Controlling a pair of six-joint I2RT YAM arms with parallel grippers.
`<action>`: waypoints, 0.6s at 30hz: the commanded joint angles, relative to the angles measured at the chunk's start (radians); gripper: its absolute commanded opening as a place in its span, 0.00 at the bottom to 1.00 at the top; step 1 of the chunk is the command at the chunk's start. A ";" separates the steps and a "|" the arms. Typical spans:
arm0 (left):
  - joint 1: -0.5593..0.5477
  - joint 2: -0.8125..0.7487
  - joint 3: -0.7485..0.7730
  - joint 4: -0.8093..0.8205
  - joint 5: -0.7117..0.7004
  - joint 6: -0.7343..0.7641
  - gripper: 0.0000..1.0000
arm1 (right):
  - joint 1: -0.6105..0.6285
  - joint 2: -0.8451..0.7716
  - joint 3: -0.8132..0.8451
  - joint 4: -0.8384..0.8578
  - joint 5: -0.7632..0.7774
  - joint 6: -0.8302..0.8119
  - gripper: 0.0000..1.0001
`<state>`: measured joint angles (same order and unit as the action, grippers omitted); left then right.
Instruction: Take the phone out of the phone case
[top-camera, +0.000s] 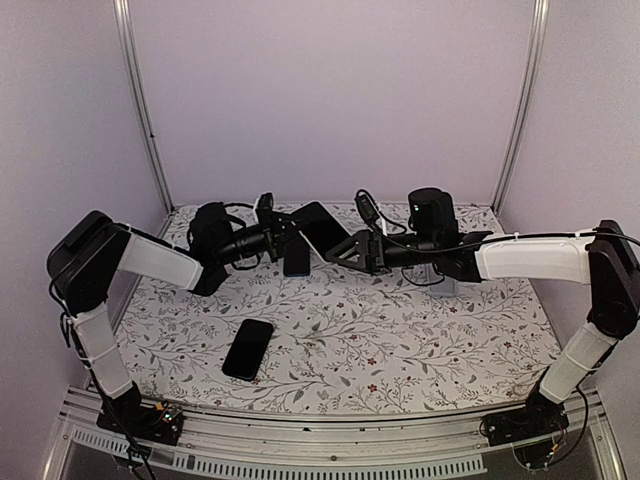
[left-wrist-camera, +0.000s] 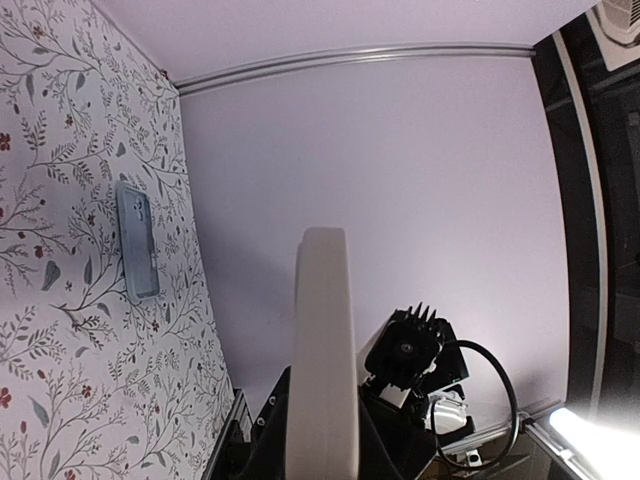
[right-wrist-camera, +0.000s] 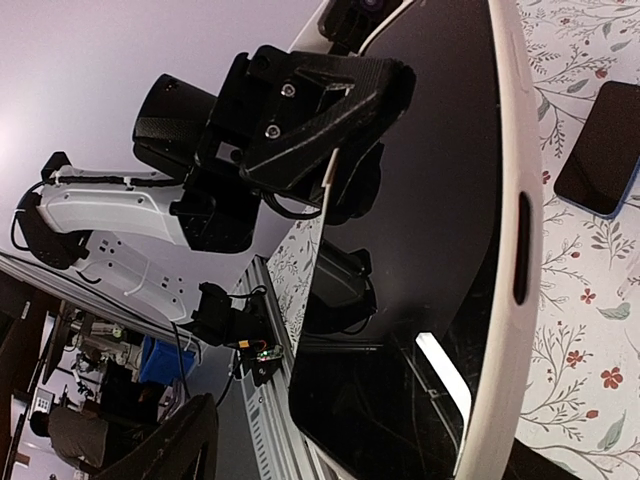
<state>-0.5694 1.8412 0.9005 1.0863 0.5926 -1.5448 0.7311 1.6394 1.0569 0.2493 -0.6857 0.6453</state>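
The phone (right-wrist-camera: 420, 250), black screen showing, sits in a white phone case (right-wrist-camera: 512, 300) and is held up above the table's back middle (top-camera: 320, 228). My left gripper (top-camera: 278, 236) is shut on the case's edge; in the left wrist view the white edge (left-wrist-camera: 322, 340) rises from between its fingers (left-wrist-camera: 255, 440). My right gripper (top-camera: 338, 250) stands open just right of the phone's lower corner, with nothing gripped. In the right wrist view one of its fingers (right-wrist-camera: 175, 445) shows at the lower left, apart from the screen; the other is hidden.
A bare black phone (top-camera: 248, 348) lies on the floral cloth near the front. A dark phone with a blue rim (top-camera: 297, 262) (right-wrist-camera: 603, 150) lies under the held one. A greyish-blue case (left-wrist-camera: 137, 240) lies flat farther right. Metal posts frame the back wall.
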 joint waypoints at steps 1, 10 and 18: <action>-0.010 -0.041 0.002 0.089 -0.011 -0.018 0.00 | 0.003 0.015 0.020 -0.029 0.061 -0.033 0.77; -0.010 -0.046 0.003 0.089 -0.013 -0.021 0.00 | 0.005 0.019 0.008 -0.068 0.119 -0.049 0.74; -0.010 -0.039 0.014 0.095 -0.007 -0.025 0.00 | 0.010 0.017 0.001 -0.083 0.158 -0.058 0.73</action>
<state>-0.5694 1.8404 0.9001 1.0863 0.5858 -1.5566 0.7349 1.6421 1.0569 0.1909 -0.5766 0.6052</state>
